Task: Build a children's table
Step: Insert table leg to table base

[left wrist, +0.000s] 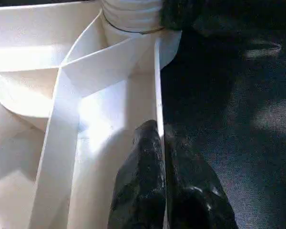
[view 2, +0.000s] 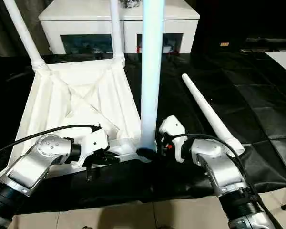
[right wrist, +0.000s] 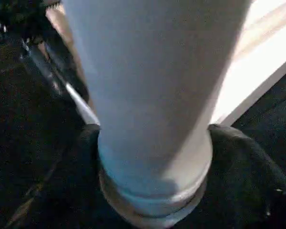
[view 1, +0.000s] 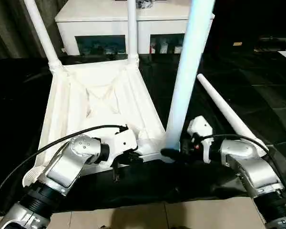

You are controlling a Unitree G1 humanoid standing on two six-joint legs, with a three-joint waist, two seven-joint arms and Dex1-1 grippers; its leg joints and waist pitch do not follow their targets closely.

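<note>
White children's table [view 1: 105,102] upside down on black cloth [view 1: 238,81], ribbed underside up, three legs upright, fourth leg [view 1: 226,114] lying alongside. Left gripper [left wrist: 161,157] pinches rim; right gripper [view 2: 150,153] clasps near leg [view 2: 151,71].

A white low cabinet [view 1: 133,21] with dark glass openings stands beyond the black floor cloth [view 1: 257,81].

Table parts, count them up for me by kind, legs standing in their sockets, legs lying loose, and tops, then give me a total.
Legs standing in sockets: 3, far left, far right, near right
Legs lying loose on the black cloth: 1
Table tops, upside down: 1
Total: 5
</note>
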